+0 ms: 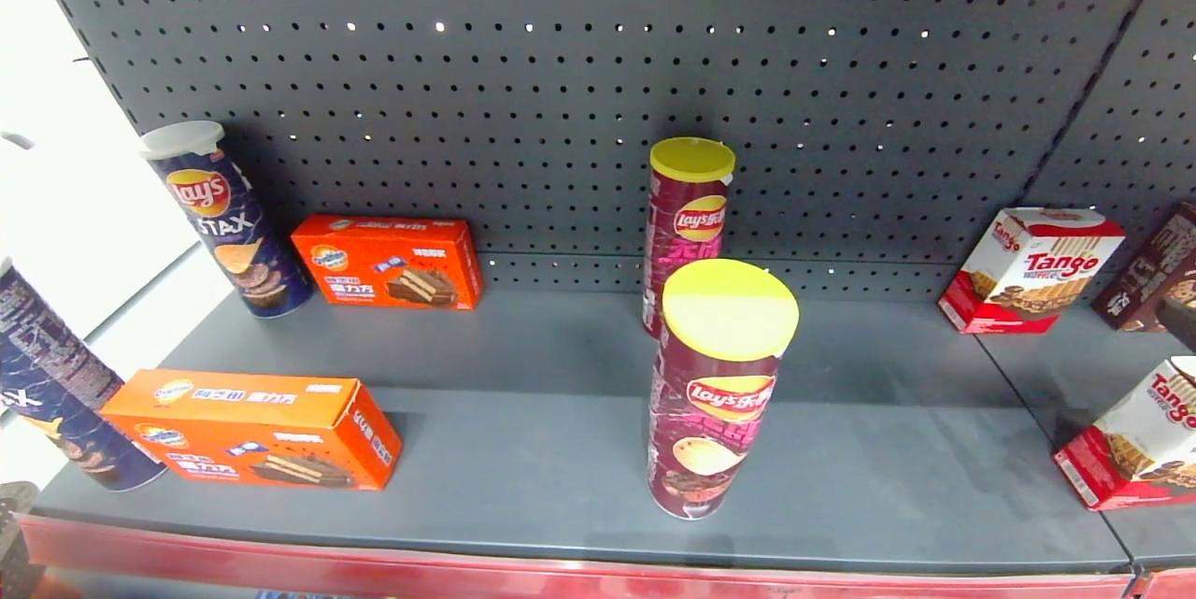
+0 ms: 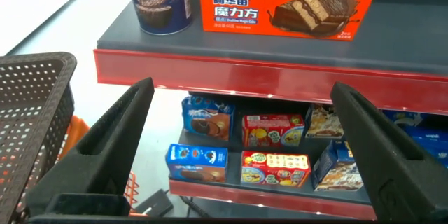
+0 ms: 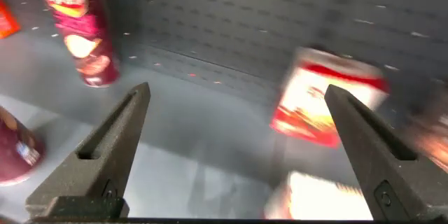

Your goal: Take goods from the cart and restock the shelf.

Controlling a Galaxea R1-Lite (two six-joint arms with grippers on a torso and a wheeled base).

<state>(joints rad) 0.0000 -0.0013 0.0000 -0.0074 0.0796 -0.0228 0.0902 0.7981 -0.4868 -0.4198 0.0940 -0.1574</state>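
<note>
On the grey shelf stand two maroon chip cans with yellow lids, one near the front and one behind it. At the left are two blue chip cans and two orange wafer boxes. My left gripper is open and holds nothing, below the shelf's red front lip, facing an orange box and a blue can. My right gripper is open and holds nothing, at the right by the red-and-white and brown boxes.
Red-and-white wafer boxes and a brown box sit on the right shelf section. A black mesh cart basket is beside my left gripper. Lower shelves hold several small boxes. A perforated back panel closes the shelf.
</note>
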